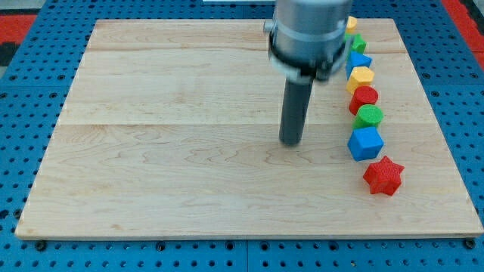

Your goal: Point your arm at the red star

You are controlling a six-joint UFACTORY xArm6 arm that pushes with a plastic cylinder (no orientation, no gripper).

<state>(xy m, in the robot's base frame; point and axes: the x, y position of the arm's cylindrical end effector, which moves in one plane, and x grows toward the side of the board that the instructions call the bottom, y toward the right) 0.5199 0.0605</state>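
Note:
The red star (383, 175) lies on the wooden board (166, 151) at the lower right, at the bottom end of a line of blocks. My tip (291, 142) rests on the board in the middle, well to the left of and a little above the star, apart from every block. The nearest block to it is the blue cube (365, 143), to its right.
A line of blocks runs up the board's right side: blue cube, green round block (370, 115), red round block (364, 97), yellow block (361, 77), blue block (358, 60), green block (356, 43), yellow block (351, 24). The arm's grey body (306, 34) hides part of the upper ones.

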